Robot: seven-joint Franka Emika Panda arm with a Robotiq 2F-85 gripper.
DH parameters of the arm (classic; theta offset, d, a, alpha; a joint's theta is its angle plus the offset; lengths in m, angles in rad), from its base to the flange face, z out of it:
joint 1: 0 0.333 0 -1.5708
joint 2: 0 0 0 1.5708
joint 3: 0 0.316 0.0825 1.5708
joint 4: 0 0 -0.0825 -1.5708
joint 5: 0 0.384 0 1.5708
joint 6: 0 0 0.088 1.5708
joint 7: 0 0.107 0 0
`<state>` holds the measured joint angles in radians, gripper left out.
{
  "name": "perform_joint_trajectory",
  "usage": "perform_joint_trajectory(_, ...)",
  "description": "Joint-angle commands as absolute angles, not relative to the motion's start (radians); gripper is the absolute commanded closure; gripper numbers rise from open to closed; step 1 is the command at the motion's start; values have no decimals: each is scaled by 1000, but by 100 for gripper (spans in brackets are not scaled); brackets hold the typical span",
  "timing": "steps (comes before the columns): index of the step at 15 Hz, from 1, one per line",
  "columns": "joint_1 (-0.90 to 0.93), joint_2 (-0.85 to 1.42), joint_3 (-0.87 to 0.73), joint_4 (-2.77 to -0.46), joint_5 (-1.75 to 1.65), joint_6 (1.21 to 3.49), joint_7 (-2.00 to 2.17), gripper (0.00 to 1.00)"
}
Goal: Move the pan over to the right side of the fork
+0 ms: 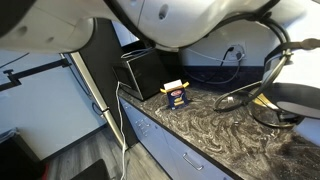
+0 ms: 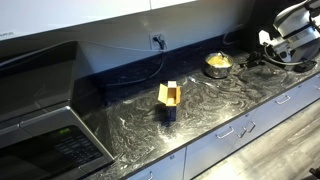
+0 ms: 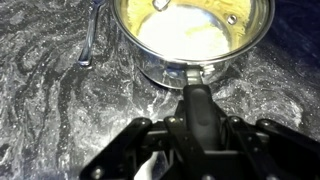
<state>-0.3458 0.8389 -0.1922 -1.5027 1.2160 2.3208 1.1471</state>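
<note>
The pan [image 3: 195, 30] sits upright on the dark marbled counter [image 3: 50, 110], its yellow inside facing up in the wrist view. Its short dark handle [image 3: 197, 100] runs straight from the steel wall toward the camera. The gripper [image 3: 197, 122] meets the end of that handle. Its fingers are opening on either side and letting go of the handle, though dark metal on dark handle blurs the line of contact.

A fork [image 3: 88, 40] lies just beside the pan on the left of the wrist view, lengthwise and apart from the rim.

In an exterior view the pan [image 2: 217, 65] stands near the back wall toward the far end of the counter [image 2: 130, 125], with the arm [image 2: 292, 35] reaching in from the edge of the picture. A small blue-and-yellow box [image 2: 169, 97] stands upright well apart from the pan, nearer the middle of the counter, with its top flaps open. A wall socket [image 2: 158, 42] sits behind the box, and a microwave [image 2: 45, 135] fills the near corner.
</note>
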Motion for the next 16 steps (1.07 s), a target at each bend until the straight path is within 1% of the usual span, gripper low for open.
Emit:
perform_joint_trajectory(1,-333,777,-186,-1532,1226,2333,1168,42)
perform_joint_trajectory(6,-294,696,-217,-1581,1147,2321,1233,5)
perform_joint_trajectory(7,-280,681,-230,-1593,1109,2324,1270,1)
perform_joint_trajectory(12,-212,582,-295,-1677,811,2255,1492,0)
perform_joint_trajectory(16,-179,454,-294,-1778,614,2250,1526,0)
